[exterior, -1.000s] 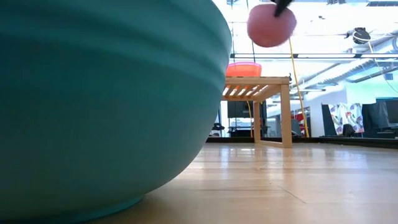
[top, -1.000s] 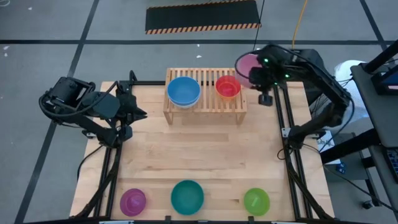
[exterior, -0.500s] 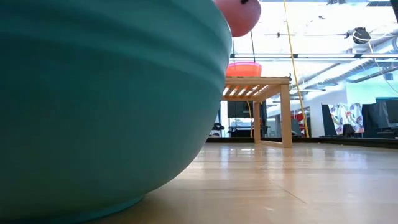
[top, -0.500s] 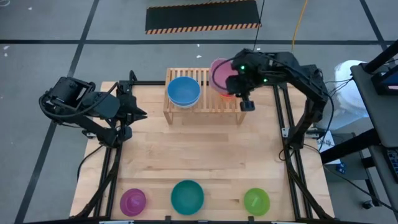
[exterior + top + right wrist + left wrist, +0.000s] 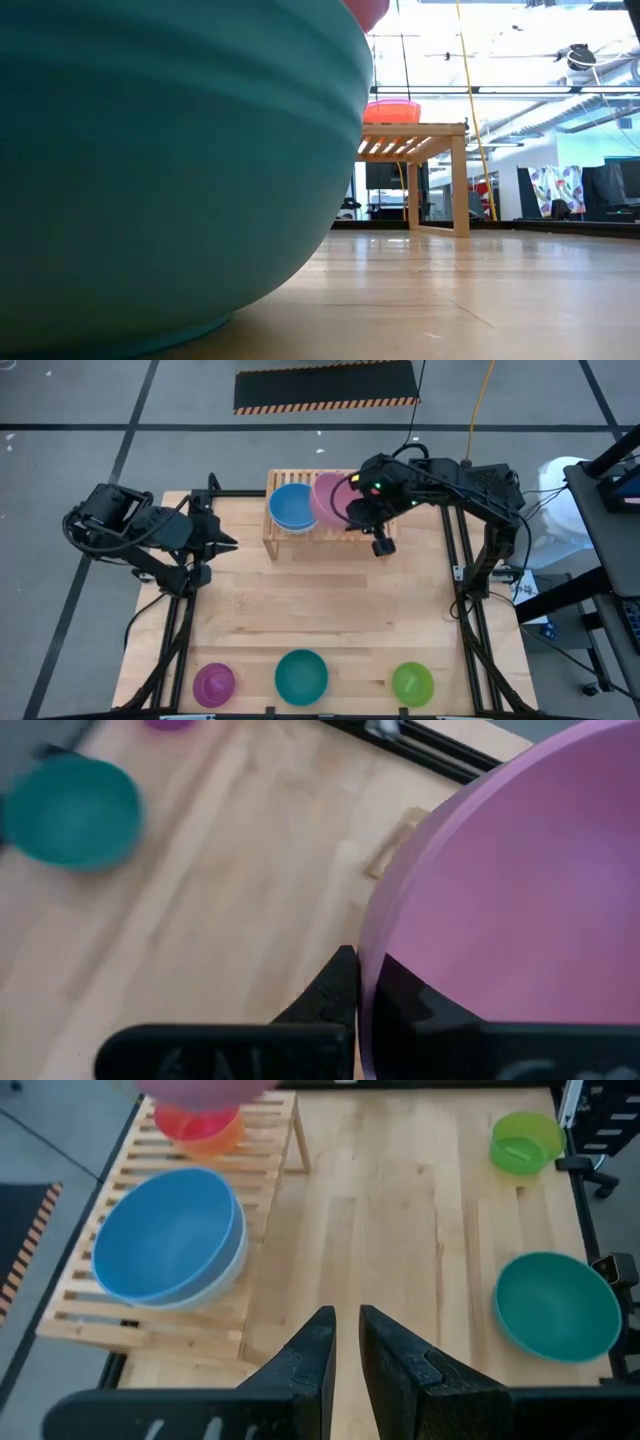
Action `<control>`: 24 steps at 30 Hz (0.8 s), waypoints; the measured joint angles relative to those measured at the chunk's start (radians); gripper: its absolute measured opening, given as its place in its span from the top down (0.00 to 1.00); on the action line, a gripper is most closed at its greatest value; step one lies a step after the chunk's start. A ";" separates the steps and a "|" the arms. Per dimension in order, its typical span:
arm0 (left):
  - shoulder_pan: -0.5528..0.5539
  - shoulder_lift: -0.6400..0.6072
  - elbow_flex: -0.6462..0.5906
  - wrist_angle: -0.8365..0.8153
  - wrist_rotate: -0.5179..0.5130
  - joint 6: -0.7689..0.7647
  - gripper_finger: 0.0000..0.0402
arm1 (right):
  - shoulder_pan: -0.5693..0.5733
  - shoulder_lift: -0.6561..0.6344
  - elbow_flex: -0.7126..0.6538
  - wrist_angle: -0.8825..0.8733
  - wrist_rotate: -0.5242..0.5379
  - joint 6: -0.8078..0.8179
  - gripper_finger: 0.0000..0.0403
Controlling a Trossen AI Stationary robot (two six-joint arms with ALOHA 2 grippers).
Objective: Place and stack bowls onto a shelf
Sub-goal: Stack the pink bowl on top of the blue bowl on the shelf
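Observation:
My right gripper (image 5: 358,510) is shut on a pink bowl (image 5: 328,500) held over the light-wood shelf (image 5: 300,538), just right of the blue bowl (image 5: 294,506). In the left wrist view the blue bowl (image 5: 165,1235) sits in a white one, and a red bowl (image 5: 197,1125) sits in a yellow-orange one on the slats. The red bowl (image 5: 392,110) also shows in the low view; in the high view the pink bowl and arm hide it. My left gripper (image 5: 346,1350) waits slightly open over the table's left side, touching nothing. My right gripper pinches the pink bowl's rim (image 5: 385,935), one finger (image 5: 338,982) outside the wall and the other inside the hollow. It has the rim on the bowl's right side (image 5: 350,506). The bowl is lifted clear above the shelf, mouth up.
Along the near edge stand a purple bowl (image 5: 213,682), a larger teal bowl (image 5: 301,676) and a green bowl (image 5: 412,682). The teal bowl (image 5: 170,170) fills much of the low view. Bare wood lies between the shelf and these bowls.
My right gripper has carried the pink bowl from beside the shelf's far right corner toward the left, over the shelf's right end and past the red bowl to above the shelf's middle. It stays shut on the bowl throughout.

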 joint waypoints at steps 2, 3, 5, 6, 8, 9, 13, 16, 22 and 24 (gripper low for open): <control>0.007 0.010 0.001 0.024 -0.002 0.030 0.86 | 0.009 -0.002 0.000 -0.011 -0.033 0.015 1.00; 0.012 0.014 0.001 0.033 -0.002 0.050 0.86 | 0.013 -0.002 0.000 -0.019 -0.051 0.015 1.00; 0.016 0.027 0.001 0.042 -0.001 0.077 0.86 | 0.022 -0.003 0.000 -0.034 -0.076 0.016 1.00; 0.019 0.035 0.001 0.042 -0.001 0.085 0.86 | 0.027 -0.003 0.000 -0.043 -0.082 0.014 1.00; 0.029 0.052 0.001 0.035 -0.001 0.123 0.86 | 0.039 -0.003 -0.001 -0.048 -0.080 0.006 1.00; 0.033 0.063 0.001 0.031 -0.001 0.135 0.86 | 0.044 -0.003 -0.001 -0.047 -0.081 0.001 1.00; 0.050 0.096 0.000 0.039 0.000 0.172 0.86 | 0.058 -0.003 -0.001 -0.048 -0.098 0.020 1.00; 0.049 0.111 0.000 0.044 0.001 0.209 0.86 | 0.069 -0.003 -0.007 -0.064 -0.145 0.029 1.00; 0.049 0.140 0.000 0.071 0.013 0.288 0.86 | 0.096 -0.001 -0.081 -0.077 -0.229 0.029 1.00; 0.049 0.144 0.000 0.093 0.042 0.340 0.86 | 0.104 -0.003 -0.118 -0.080 -0.261 0.022 1.00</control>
